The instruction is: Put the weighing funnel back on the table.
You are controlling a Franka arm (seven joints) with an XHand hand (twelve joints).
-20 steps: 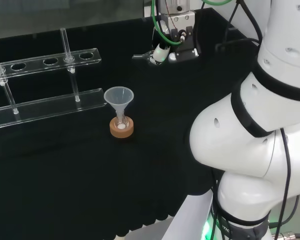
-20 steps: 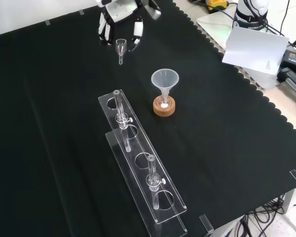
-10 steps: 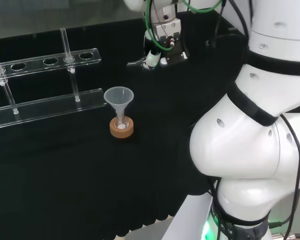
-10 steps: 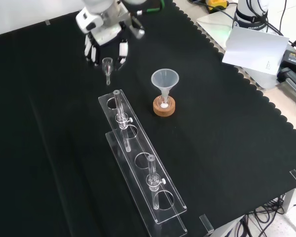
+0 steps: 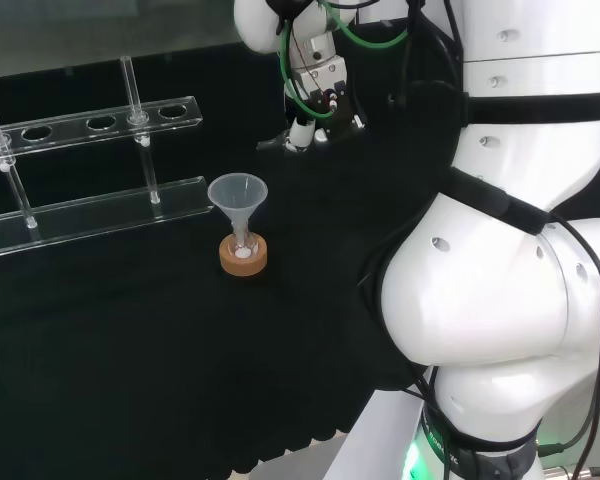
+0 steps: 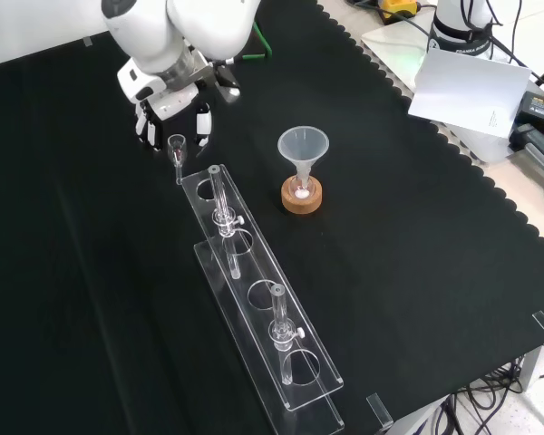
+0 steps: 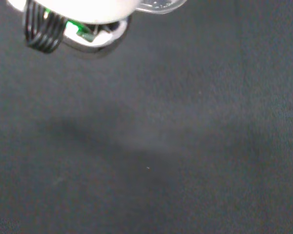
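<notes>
The hand [image 6: 170, 107] pinches the weighing funnel [image 6: 176, 145] beneath its curled fingers, stem pointing sideways, beside the test-tube rack [image 6: 258, 313].

A: Is there any text, number or label to read here?
B: None legible. The white sheet [image 6: 467, 86] at the upper right of the front view bears a small dark mark near its lower corner, too small to tell.
A: Anything on the arm's links [image 5: 500, 300]?
B: Nothing I can read there in the head view.
</notes>
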